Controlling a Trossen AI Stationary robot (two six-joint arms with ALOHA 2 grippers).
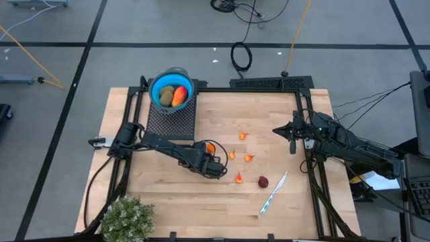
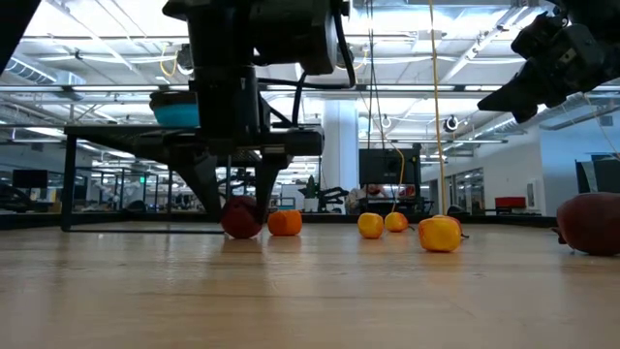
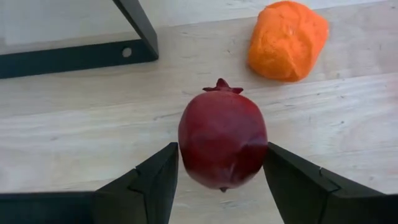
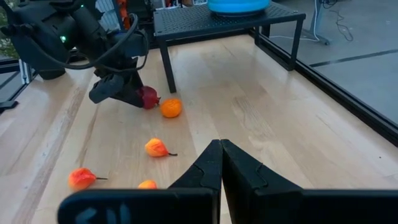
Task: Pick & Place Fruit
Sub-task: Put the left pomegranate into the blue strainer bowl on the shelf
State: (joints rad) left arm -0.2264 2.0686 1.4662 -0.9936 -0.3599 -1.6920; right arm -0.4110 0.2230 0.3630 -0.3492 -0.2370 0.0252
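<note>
Between the two dark, wedge-shaped fingers (image 3: 155, 180) of the left gripper (image 3: 221, 183) we see a dark red, glossy ball-shaped fruit (image 3: 222, 138) with a small pointed crown at its far end. The fingers stand on either side of it but have not yet closed on it, low over the pale wooden tabletop (image 3: 81, 130), which shows fine straight grain. The fruit rests on the wood.

Just beyond it, to the far right, lies a rough-skinned round orange fruit (image 3: 288, 39), close to the red one but not touching it. Behind them is the black metal leg (image 3: 138, 26) of a perforated black stand (image 1: 171, 119). On the stand sits a round blue bowl (image 1: 156, 85) holding a brown-green oval (image 1: 166, 95) and an elongated red-orange piece (image 1: 179, 96).

To the right, scattered on the table, lie small orange fruits with thin stems (image 1: 249, 158), a second dark red ball (image 1: 263, 181) and a thin white-and-blue knife (image 1: 273, 193).

The right gripper (image 4: 221, 163) hangs above the table's right side, well apart from the fruit, its fingers pressed together on nothing.
</note>
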